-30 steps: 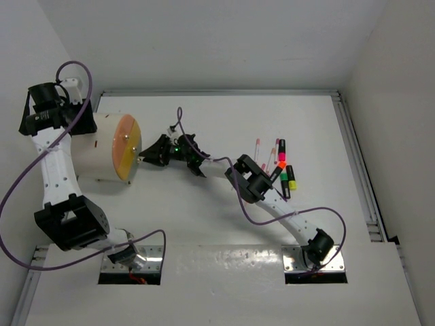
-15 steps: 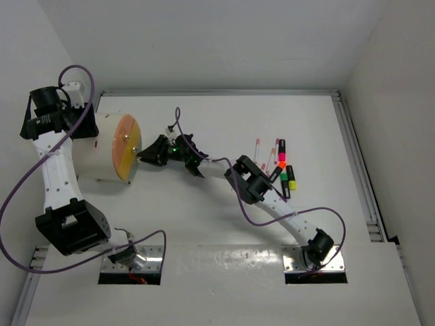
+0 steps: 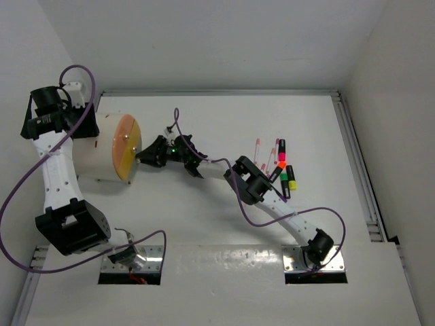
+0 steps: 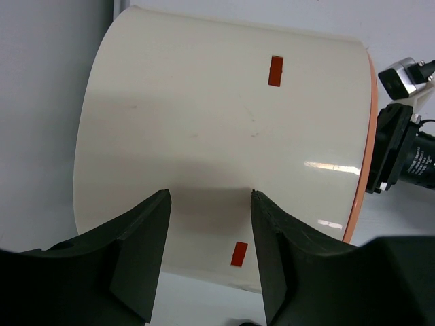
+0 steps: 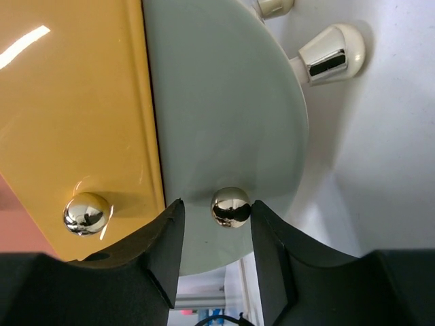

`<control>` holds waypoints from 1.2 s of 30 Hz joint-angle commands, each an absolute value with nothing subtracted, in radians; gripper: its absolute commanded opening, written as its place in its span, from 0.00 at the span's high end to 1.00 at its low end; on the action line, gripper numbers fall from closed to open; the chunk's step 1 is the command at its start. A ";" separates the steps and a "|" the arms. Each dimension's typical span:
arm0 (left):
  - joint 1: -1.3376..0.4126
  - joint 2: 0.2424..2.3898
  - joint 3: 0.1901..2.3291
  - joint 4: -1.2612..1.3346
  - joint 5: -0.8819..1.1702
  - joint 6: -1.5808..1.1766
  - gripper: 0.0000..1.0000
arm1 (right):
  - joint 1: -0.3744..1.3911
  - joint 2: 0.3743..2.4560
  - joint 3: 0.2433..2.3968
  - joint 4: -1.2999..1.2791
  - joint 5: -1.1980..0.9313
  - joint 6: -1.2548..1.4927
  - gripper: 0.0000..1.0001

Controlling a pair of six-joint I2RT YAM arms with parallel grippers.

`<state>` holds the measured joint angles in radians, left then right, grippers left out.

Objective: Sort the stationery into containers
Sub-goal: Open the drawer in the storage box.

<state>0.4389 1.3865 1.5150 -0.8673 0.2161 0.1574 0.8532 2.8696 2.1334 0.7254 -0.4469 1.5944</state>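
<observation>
A white drum (image 3: 102, 146) with a round orange face (image 3: 126, 146) lies at the table's left. My right gripper (image 5: 216, 212) is open at that face. Its fingers straddle a shiny round knob (image 5: 231, 206) on a pale greenish container front (image 5: 224, 102); the right finger touches the knob and the left stands apart. A yellow container front (image 5: 75, 102) with its own knob (image 5: 86, 213) sits beside it. My left gripper (image 4: 211, 224) is open at the drum's curved wall (image 4: 224, 122), holding nothing. The stationery, highlighters (image 3: 285, 170) and thin pink pens (image 3: 258, 146), lies on the table at the right.
Two cream feet (image 5: 331, 53) stick out under the drum. Small orange tabs (image 4: 275, 70) mark its wall. A metal rail (image 3: 360, 176) runs along the table's right edge, and walls close in the back and both sides.
The left arm's elbow has shifted slightly. The right gripper has stayed at the drum's face, barely moving.
</observation>
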 commanded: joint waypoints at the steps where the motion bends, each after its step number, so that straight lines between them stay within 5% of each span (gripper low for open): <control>1: 0.425 1.374 1.519 -0.880 0.221 0.170 0.43 | 0.870 2.830 2.164 0.796 -0.451 1.592 0.57; 23: 0.425 1.381 1.517 -0.881 0.213 0.172 0.43 | 0.888 2.835 2.168 0.788 -0.446 1.591 0.71; 33: 0.425 1.382 1.511 -0.882 0.207 0.167 0.43 | 0.879 2.812 2.122 0.805 -0.465 1.594 0.99; 36: 0.425 1.382 1.509 -0.881 0.207 0.163 0.43 | 0.867 2.797 2.097 0.816 -0.476 1.591 1.00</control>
